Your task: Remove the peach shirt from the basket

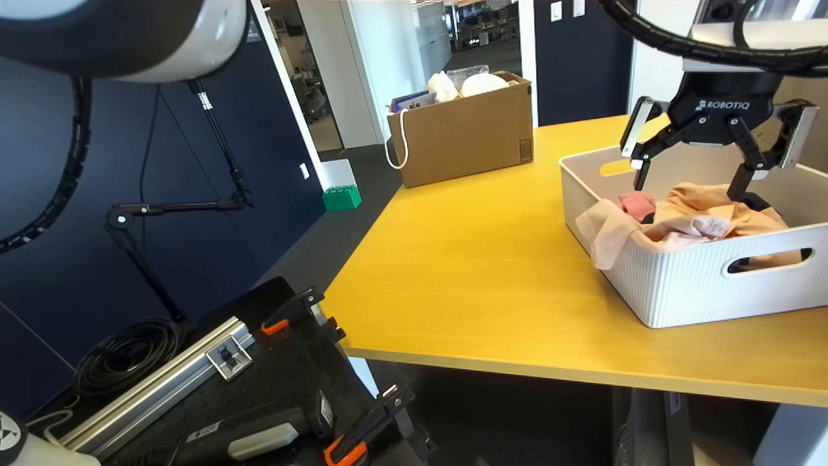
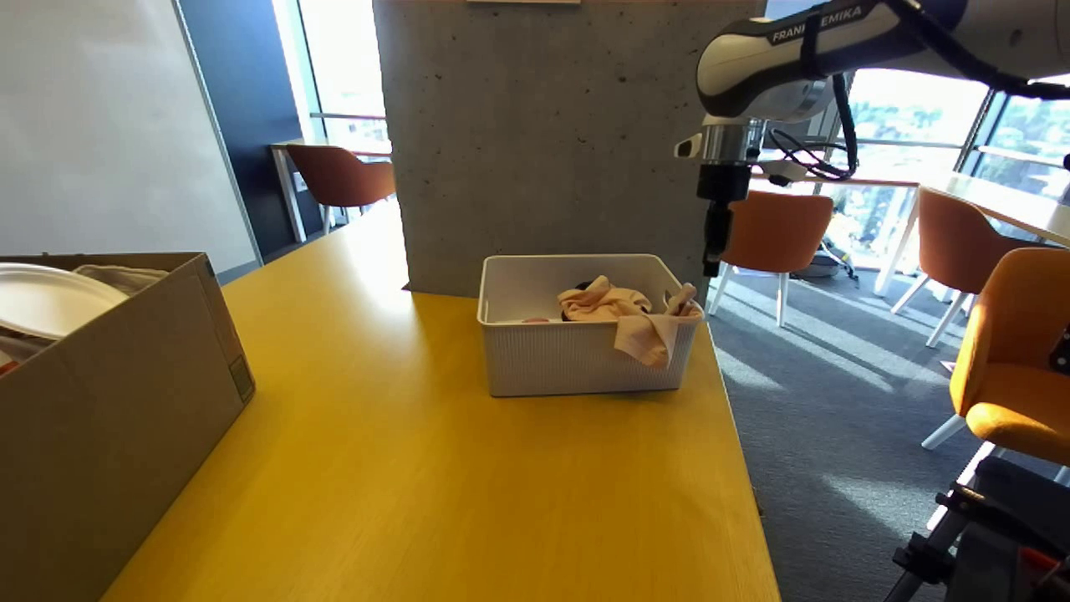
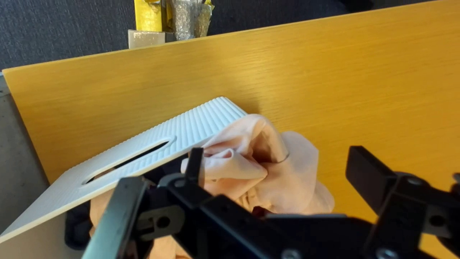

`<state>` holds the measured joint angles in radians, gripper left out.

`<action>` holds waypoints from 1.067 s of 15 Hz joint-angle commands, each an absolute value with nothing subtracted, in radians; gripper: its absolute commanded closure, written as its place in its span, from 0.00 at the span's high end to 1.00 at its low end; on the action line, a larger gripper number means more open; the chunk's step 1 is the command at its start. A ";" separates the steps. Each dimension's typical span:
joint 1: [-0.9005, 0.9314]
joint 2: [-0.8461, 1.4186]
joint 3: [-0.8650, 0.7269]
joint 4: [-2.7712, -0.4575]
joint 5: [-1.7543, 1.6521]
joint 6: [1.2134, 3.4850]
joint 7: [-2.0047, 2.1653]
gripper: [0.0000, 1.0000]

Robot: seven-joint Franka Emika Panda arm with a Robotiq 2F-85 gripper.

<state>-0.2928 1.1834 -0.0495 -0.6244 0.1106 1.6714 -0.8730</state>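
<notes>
Over a corner of the basket (image 1: 711, 288), lower than the wide-spread, empty pincer (image 1: 687, 189), drapes the peach shirt (image 3: 287, 176), between the jaws in the wrist view.

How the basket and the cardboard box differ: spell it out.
The basket is whitish and ribbed outside; the cardboard box is brown and flat-sided. The basket holds peach fabric, partly hanging outside it; the cardboard box holds a white rounded piece. Both are open-topped and stand on the yellow table.
</notes>
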 commanded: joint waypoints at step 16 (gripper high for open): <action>-0.215 1.323 -0.071 -0.553 0.066 1.810 -0.926 1.00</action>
<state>-0.2392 1.3090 -0.0515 -0.5732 0.0987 1.7941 -0.9111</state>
